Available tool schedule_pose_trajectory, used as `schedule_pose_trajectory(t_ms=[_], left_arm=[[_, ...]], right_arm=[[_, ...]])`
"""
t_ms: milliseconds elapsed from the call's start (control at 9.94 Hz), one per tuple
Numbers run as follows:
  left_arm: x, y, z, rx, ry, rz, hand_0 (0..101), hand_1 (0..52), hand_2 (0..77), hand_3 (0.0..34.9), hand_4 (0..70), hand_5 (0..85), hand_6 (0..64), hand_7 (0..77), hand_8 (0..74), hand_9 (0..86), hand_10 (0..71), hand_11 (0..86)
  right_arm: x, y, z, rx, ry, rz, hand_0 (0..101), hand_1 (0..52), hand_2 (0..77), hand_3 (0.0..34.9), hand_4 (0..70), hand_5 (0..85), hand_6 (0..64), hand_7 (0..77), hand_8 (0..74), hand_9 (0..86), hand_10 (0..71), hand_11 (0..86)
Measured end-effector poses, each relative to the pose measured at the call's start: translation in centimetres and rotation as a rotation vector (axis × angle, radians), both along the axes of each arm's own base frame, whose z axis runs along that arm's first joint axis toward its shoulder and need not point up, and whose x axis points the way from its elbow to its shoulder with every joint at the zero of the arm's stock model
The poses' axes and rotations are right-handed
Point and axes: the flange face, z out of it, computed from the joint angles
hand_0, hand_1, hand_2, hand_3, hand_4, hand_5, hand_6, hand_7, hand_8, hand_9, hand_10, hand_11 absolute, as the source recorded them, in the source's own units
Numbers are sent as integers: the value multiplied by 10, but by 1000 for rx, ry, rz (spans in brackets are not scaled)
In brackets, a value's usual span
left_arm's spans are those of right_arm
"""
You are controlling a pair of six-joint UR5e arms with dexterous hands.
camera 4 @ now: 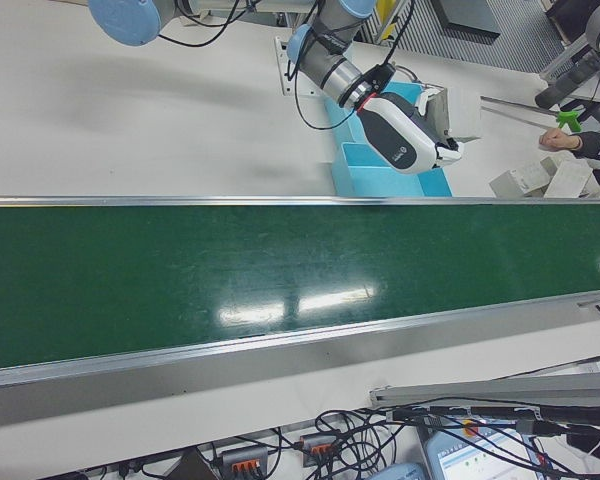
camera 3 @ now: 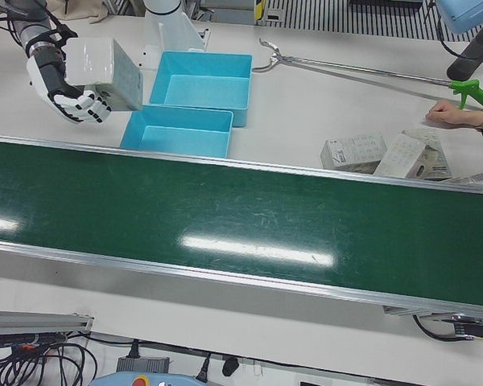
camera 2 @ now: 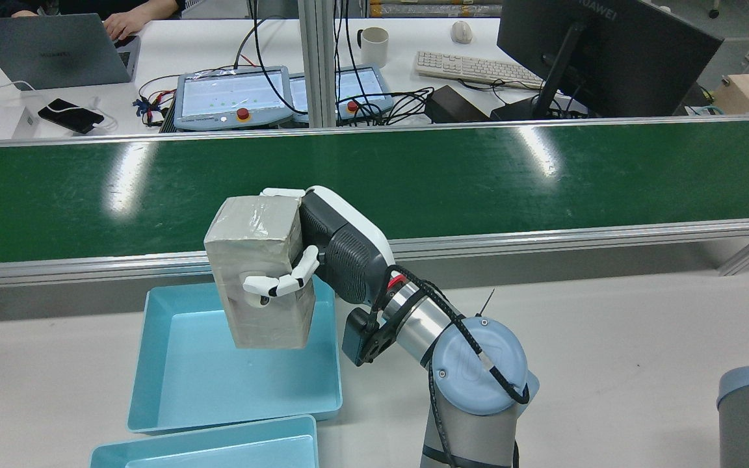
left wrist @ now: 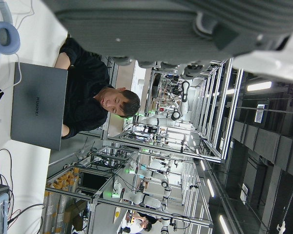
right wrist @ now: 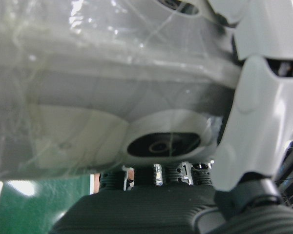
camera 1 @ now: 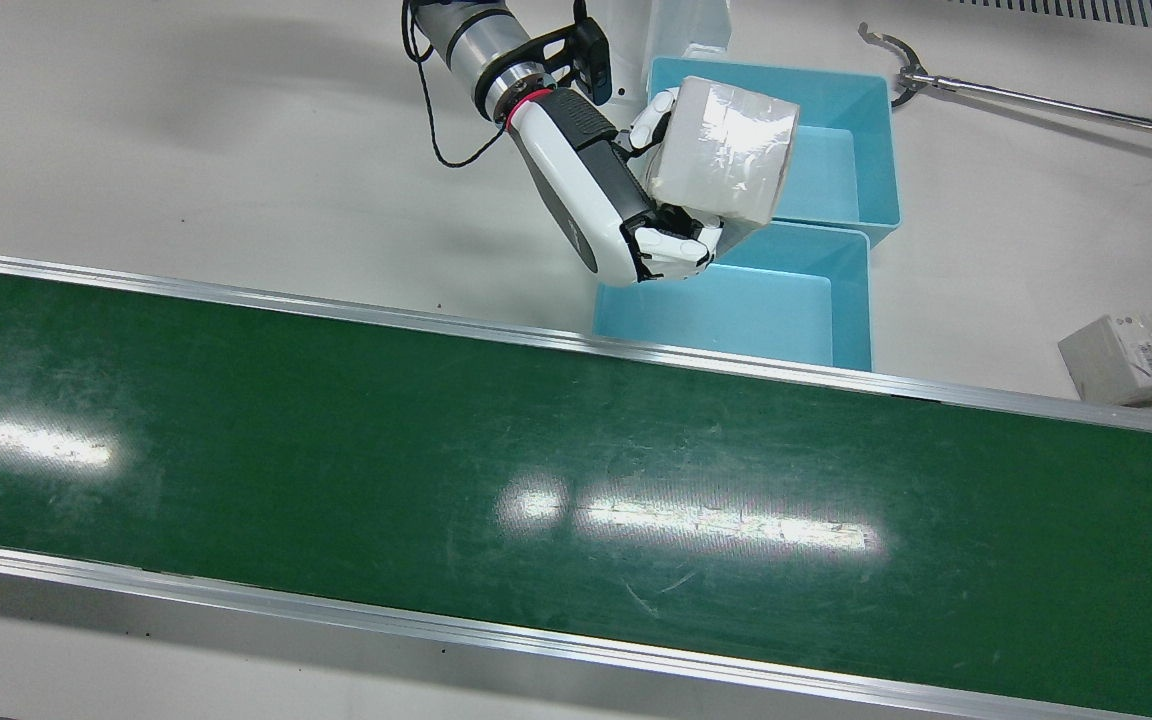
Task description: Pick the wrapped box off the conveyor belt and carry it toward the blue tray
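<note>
Right hand (camera 2: 322, 247) is up off the green conveyor belt (camera 2: 478, 175), forearm angled over the counter (camera 1: 186, 150), fingers (camera 2: 280, 283) wrapped tight around the wrapped box (camera 2: 261, 270). The box hangs in the air above the blue tray (camera 2: 173, 390), which looks empty; a second blue tray (camera 2: 173, 452) sits just beside it. "HUAWEI" reads on the laptop (camera 2: 49, 52). Can't tell the left hand's fingers.

Bright overhead glare on conveyor belt (camera 1: 576, 470); right hand view perhaps defocused.

Wrapped box (camera 1: 723, 150): glossy clear film, crinkled. Conveyor belt (camera 1: 536, 480): shiny green, scuffed, w/ brushed-metal edges. Blue tray (camera 2: 218, 364): smooth plastic.
</note>
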Motion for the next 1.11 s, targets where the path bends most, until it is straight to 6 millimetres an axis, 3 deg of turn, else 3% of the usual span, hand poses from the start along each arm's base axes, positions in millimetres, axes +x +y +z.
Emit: schedule_pose_trajectory(t_ms=[201,302,403,503,604,704,805,906,1006,1107], left_arm=[[0,0,0,0,0,0,0,0,5,0,0,5,0,5,5,0,5,0],[0,0,0,0,0,0,0,0,5,0,0,5,0,5,5,0,5,0],[0,0,0,0,0,0,0,0,11,0,0,5,0,5,5,0,5,5],[0,0,0,0,0,0,0,0,11,0,0,11,0,5,5,0,5,5],[0,0,0,0,0,0,0,0,11,0,0,5,0,5,5,5,5,0],[0,0,0,0,0,0,0,0,11,0,0,5,0,5,5,5,5,0],[0,0,0,0,0,0,0,0,11,0,0,5,0,5,5,0,5,0],[0,0,0,0,0,0,0,0,11,0,0,11,0,5,5,5,5,5],[0,0,0,0,0,0,0,0,11,0,0,5,0,5,5,5,5,0],[0,0,0,0,0,0,0,0,11,0,0,5,0,5,5,5,5,0]], right_arm=[[-20,20,2,11,29,-24,490,38,327,10,398,813,540,769,633,802,600,834],[-27,28,1,18,34,-40,499,27,453,4,295,834,540,774,502,807,507,851],[-31,33,-1,26,35,-56,513,27,453,62,158,824,425,774,344,807,349,856],[-32,37,-4,35,34,-70,530,27,453,94,115,796,355,774,245,774,349,856],[-32,39,-6,43,31,-80,530,27,453,94,115,796,355,774,245,774,245,856],[-29,42,-9,52,22,-87,548,27,453,131,98,764,273,774,147,158,136,818],[-26,44,-14,64,14,-89,540,27,453,175,93,654,164,774,22,71,11,38],[-20,46,-19,75,6,-87,502,393,131,199,76,44,87,185,0,5,0,11],[-13,48,-23,85,-8,-82,483,153,38,260,71,98,0,136,11,11,0,11],[-3,50,-27,94,-26,-75,483,153,38,260,71,98,0,136,11,11,0,11]])
